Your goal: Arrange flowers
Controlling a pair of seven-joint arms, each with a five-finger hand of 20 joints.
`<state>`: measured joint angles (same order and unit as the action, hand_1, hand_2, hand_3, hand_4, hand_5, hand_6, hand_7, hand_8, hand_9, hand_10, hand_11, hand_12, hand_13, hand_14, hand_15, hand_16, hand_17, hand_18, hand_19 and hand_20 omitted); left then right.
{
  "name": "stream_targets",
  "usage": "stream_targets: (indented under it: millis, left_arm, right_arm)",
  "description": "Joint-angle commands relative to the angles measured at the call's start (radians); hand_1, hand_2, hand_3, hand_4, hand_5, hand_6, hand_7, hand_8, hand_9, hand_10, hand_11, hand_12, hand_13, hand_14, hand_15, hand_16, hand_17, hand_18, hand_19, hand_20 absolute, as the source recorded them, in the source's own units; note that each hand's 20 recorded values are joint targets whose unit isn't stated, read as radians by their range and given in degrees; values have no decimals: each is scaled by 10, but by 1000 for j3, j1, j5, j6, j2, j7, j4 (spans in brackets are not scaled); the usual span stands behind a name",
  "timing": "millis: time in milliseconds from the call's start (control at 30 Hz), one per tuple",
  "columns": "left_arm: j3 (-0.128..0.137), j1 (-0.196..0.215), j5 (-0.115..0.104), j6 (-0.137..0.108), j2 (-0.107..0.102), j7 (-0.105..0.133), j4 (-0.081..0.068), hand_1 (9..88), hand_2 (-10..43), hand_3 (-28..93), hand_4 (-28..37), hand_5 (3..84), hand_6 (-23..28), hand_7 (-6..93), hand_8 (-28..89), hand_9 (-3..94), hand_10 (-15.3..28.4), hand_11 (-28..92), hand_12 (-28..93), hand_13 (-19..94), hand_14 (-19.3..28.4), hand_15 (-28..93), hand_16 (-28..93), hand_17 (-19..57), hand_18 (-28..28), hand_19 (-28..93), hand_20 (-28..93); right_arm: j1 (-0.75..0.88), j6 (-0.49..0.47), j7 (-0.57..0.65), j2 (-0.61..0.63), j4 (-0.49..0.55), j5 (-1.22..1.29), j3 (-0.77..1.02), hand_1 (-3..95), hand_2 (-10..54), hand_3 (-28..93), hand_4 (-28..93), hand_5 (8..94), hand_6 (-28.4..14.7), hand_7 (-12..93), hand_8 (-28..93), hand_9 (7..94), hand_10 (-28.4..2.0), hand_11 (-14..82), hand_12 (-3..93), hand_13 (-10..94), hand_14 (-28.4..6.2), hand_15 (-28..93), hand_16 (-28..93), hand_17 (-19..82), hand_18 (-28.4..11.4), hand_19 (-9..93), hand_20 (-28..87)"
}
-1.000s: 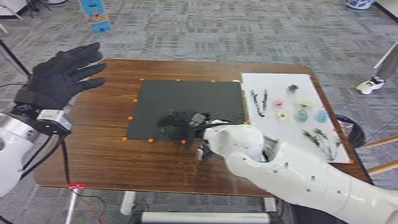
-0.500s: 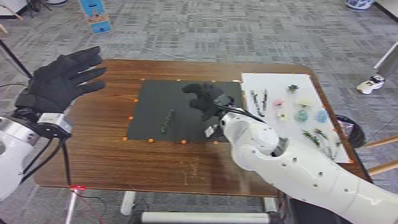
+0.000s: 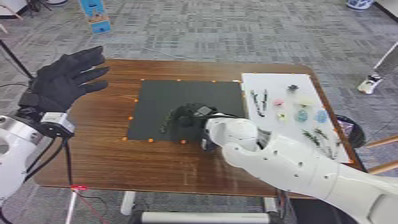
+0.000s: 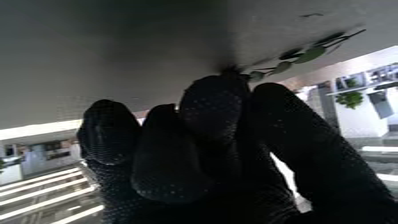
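Note:
Over the black mat (image 3: 155,95), right of its middle, is my right hand (image 3: 188,114). A thin green leafy sprig (image 3: 166,121) lies on the mat just left of that hand. In the right wrist view the sprig (image 4: 306,56) runs off from the tip of my right hand (image 4: 213,107), which hides its near end; whether it is held cannot be told. My left hand (image 3: 64,82) is raised above the table's left edge, open. On the white sheet (image 3: 262,82) lie dark stems (image 3: 258,102), a pink flower (image 3: 278,102), a yellow one (image 3: 282,116), a blue one (image 3: 321,116) and green sprigs (image 3: 317,136).
Orange dots (image 3: 131,118) line the mat's edges on the brown table (image 3: 115,165). The white sheet lies right of the mat, beyond my right forearm (image 3: 266,155). A dark bin (image 3: 353,132) stands past the table's right edge.
My right hand first drew back up and right from over the sprig, uncovering it, then came down and left beside it. My left hand has barely moved.

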<state>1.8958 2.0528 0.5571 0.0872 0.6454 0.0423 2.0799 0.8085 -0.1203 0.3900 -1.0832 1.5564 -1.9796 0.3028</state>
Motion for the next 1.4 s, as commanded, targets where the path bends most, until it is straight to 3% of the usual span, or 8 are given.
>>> stream_targets:
  millis: [33, 333, 567, 900, 1400]
  left_arm:
    - [13, 9, -7, -7, 4, 0, 5, 210, -76, 666, -283, 264, 22, 151, -79, 226, 105, 116, 165, 185, 134, 145, 49, -125, 223, 411, 69]
    - [-6, -13, -10, -7, 0, 0, -5, 211, -74, 663, -283, 264, 22, 152, -80, 226, 105, 115, 165, 185, 135, 147, 49, -125, 223, 411, 71]
    - [-18, -26, -9, -6, -1, -1, -10, 211, -73, 665, -283, 265, 22, 151, -79, 227, 105, 114, 165, 185, 135, 149, 48, -125, 224, 412, 71]
    - [13, 11, -10, -10, 8, -1, 4, 211, -72, 665, -283, 265, 22, 151, -79, 227, 106, 116, 165, 185, 134, 148, 46, -125, 223, 412, 71]
    - [16, 16, -11, -12, 8, 3, 6, 212, -71, 667, -283, 265, 22, 150, -79, 227, 105, 116, 164, 185, 135, 149, 48, -125, 223, 411, 71]
  right_arm:
    - [17, -55, -21, -12, 51, -30, 5, 175, 243, 932, -27, 413, -8, 140, -124, 775, -120, 658, 335, 757, -107, 910, 359, 426, -250, 932, 621]
    - [55, -89, -65, -24, 128, -22, 43, 166, 239, 932, -42, 418, -12, 138, -125, 774, -121, 660, 330, 756, -106, 910, 360, 425, -251, 932, 621]
    - [53, -73, -67, -41, 129, -42, 38, 164, 236, 932, -45, 421, -13, 137, -124, 774, -122, 658, 329, 756, -107, 908, 361, 423, -251, 932, 621]
    - [41, -86, -45, -3, 117, -65, 36, 166, 232, 932, -42, 430, -12, 142, -125, 773, -121, 657, 328, 757, -107, 907, 360, 422, -251, 932, 618]
    - [-8, -48, 4, 25, 71, -72, 25, 170, 228, 932, -32, 448, -15, 142, -126, 781, -120, 657, 327, 761, -105, 909, 357, 427, -252, 932, 623]
